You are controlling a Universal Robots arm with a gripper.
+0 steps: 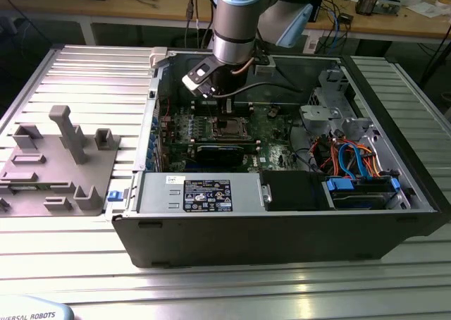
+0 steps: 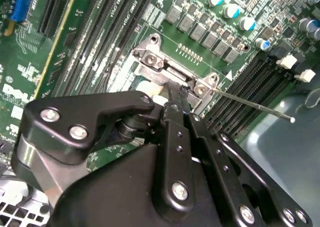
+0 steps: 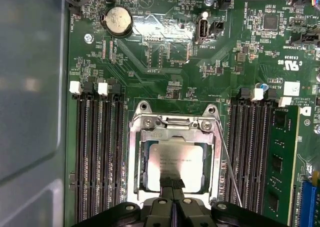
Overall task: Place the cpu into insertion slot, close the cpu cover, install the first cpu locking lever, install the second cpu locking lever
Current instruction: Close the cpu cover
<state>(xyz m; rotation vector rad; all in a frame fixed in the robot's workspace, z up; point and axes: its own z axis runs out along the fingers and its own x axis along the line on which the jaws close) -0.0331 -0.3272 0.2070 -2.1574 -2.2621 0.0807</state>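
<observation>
Over the open case, exterior view: we saw gripper (image 1: 227, 114) low on insertion slot (image 1: 229, 128), 12 o'clock of the power supply (image 1: 204, 193).
First wrist view: cpu (image 3: 175, 157) sat framed by cpu cover (image 3: 134, 159). Fingers (image 3: 166, 183) were pinched together, tips at its edge.
Second wrist view: lever (image 2: 255, 106) stuck out unlatched.

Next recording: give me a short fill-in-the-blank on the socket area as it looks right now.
The silver chip framed by the cpu cover is the ___. The claw is at that chip's edge, fingertips ___ (open or shut). Memory slots flank the cover on ___ sides.
Missing words: cpu; shut; both.
</observation>
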